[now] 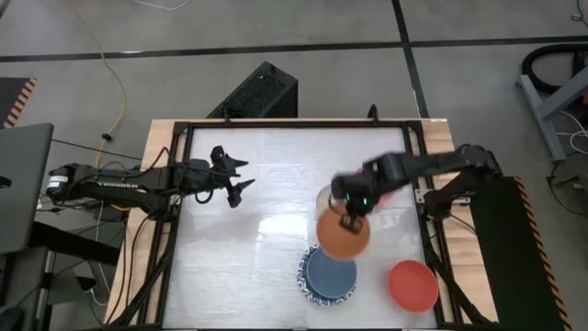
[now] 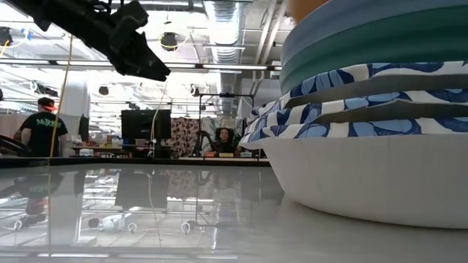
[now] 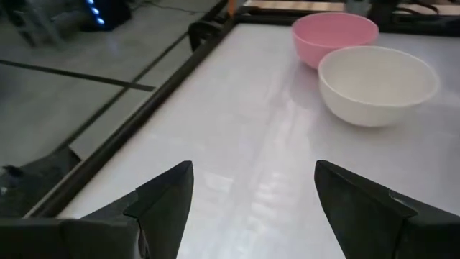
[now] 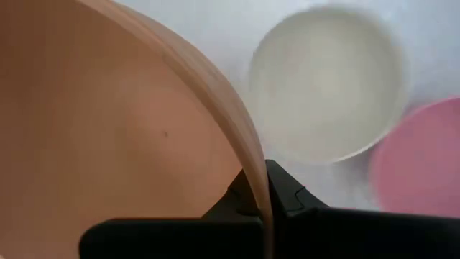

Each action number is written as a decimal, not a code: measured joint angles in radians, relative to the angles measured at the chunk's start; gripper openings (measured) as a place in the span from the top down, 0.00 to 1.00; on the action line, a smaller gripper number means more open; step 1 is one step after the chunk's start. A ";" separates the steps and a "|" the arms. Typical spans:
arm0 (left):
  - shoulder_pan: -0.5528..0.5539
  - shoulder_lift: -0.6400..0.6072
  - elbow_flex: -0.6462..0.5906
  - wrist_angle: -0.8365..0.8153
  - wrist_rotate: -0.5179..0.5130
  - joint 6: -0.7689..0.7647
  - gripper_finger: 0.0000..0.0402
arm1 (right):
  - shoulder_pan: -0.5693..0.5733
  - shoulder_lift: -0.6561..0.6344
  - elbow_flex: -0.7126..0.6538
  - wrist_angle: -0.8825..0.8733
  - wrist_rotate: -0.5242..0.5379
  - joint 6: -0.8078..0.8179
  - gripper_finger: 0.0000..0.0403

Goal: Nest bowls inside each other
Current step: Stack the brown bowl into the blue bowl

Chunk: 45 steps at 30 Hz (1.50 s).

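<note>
Right gripper — on orange bowl

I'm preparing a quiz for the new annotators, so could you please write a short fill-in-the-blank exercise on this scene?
1. The right tool is shut on the rim of the ____ bowl.
2. The left tool hangs over the table with its fingers ____.
3. The top bowl of the stack seen from above is ____.
4. Beside the cream bowl stands a ____ bowl.

Missing words: orange; open; blue; pink
</note>
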<state>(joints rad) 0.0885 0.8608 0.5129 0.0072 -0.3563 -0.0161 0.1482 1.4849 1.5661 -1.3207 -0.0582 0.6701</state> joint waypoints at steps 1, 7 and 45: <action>-0.005 0.000 0.000 -0.001 0.007 -0.005 0.30 | 0.037 0.000 -0.015 0.017 0.000 0.021 0.98; -0.042 0.000 0.000 -0.001 0.014 -0.030 0.30 | 0.187 0.002 -0.135 0.261 0.000 0.115 0.98; -0.091 0.000 0.000 -0.007 0.010 -0.026 0.30 | 0.203 0.007 -0.441 0.572 -0.053 0.230 0.98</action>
<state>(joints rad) -0.0021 0.8608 0.5129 0.0004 -0.3464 -0.0418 0.3508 1.4921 1.1252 -0.7488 -0.1116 0.9003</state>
